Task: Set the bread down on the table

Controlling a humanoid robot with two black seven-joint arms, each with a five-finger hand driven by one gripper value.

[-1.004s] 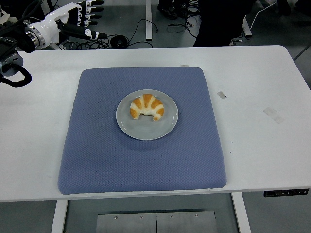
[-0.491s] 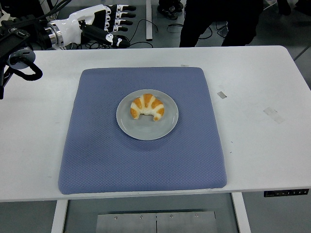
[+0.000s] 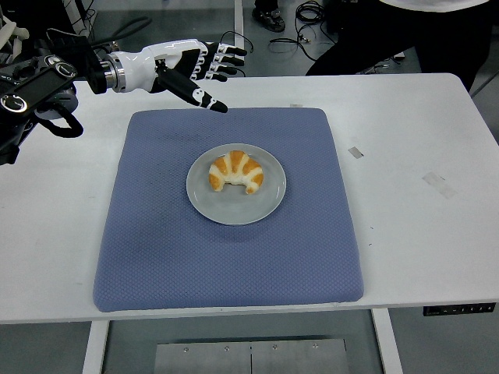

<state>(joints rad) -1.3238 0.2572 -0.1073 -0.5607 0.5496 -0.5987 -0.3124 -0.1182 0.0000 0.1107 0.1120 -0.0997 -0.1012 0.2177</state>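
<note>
A croissant-shaped bread (image 3: 235,172) with orange and white stripes lies on a round grey plate (image 3: 269,206) in the middle of a blue mat (image 3: 226,257). My left hand (image 3: 204,70), white with black finger joints, hovers by the middle of the mat's far edge. Its fingers are spread and hold nothing. It is well up and to the left of the bread, not touching it. The right arm does not show.
The mat lies on a white table (image 3: 421,234). Bits of tape (image 3: 355,152) mark the table to the right of the mat. A person in dark clothes (image 3: 390,39) stands beyond the far edge, and cables lie on the floor there.
My left hand has travelled right and towards the mat, from the far left corner of the table to near the middle of the mat's far edge. The person behind the table has shifted to the right.
</note>
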